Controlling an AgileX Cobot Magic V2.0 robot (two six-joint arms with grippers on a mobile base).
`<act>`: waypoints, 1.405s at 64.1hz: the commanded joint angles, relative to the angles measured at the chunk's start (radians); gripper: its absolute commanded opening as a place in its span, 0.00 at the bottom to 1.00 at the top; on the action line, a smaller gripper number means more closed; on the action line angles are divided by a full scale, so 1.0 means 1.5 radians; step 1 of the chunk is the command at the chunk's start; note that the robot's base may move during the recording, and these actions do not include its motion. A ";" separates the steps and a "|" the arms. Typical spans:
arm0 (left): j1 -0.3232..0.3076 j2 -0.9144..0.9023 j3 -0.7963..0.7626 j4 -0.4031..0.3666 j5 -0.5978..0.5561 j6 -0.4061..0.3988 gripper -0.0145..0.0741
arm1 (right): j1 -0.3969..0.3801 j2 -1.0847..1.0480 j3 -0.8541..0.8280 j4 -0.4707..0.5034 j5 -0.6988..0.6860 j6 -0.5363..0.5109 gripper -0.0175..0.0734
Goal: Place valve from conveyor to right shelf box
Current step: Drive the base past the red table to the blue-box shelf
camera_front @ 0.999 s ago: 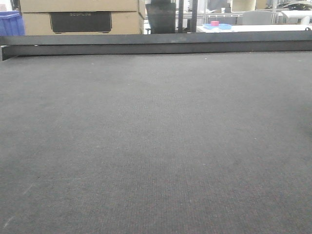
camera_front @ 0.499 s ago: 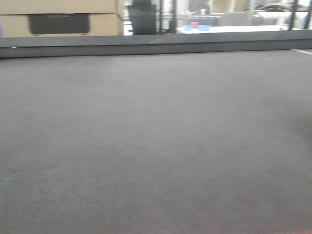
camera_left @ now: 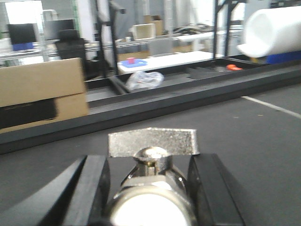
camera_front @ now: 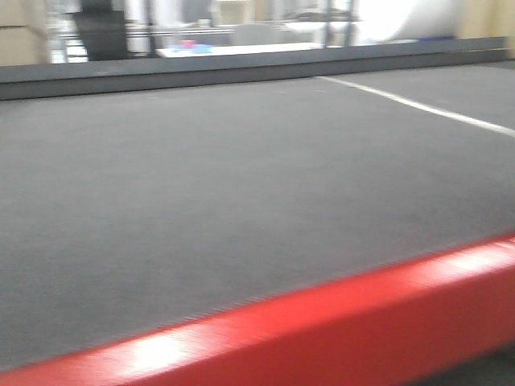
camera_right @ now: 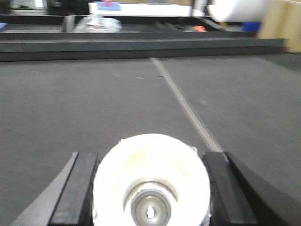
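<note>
The left claw point(camera_left: 149, 162) is pressed onto the valve point(camera_left: 151, 181). Its two black fingers point(camera_left: 91, 188) lie against the sides of the silver body, and the short lever stands crosswise on top, above the finger tips. The valve is therefore in the claw and not lying on the conveyor point(camera_front: 225, 177), whose dark belt runs on in front of it.

The right claw point(camera_right: 149, 160) is pinching a round white piece point(camera_right: 150, 174) with a small metal centre. From this end-on view I cannot tell whether it is a second valve. Its fingers touch the piece on both sides.

In the front view the belt lies flat and open from the near red edge point(camera_front: 322, 322) up to the long black rail point(camera_front: 201, 71) at the far side. The red edge runs slanted across the bottom of the view, higher at the right. A thin white line point(camera_front: 418, 106) crosses the belt on the right side; in the right wrist view this line runs from the rail down toward the claw.

Behind the rail, seen from the left wrist, a cardboard box point(camera_left: 42, 89) stands to the left, just behind the rail. A large white roll point(camera_left: 275, 30) lies at the upper right, and a blue tray point(camera_left: 133, 63) rests farther back on a pale surface. The background is blurred in all views.
</note>
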 commanded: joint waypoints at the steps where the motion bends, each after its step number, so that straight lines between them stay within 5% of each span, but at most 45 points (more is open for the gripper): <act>1: -0.004 -0.005 -0.010 -0.007 -0.040 -0.003 0.04 | -0.001 -0.006 -0.012 0.000 -0.054 -0.002 0.02; 90: -0.004 -0.005 -0.010 -0.007 -0.043 -0.003 0.04 | -0.001 -0.006 -0.012 0.000 -0.054 -0.002 0.02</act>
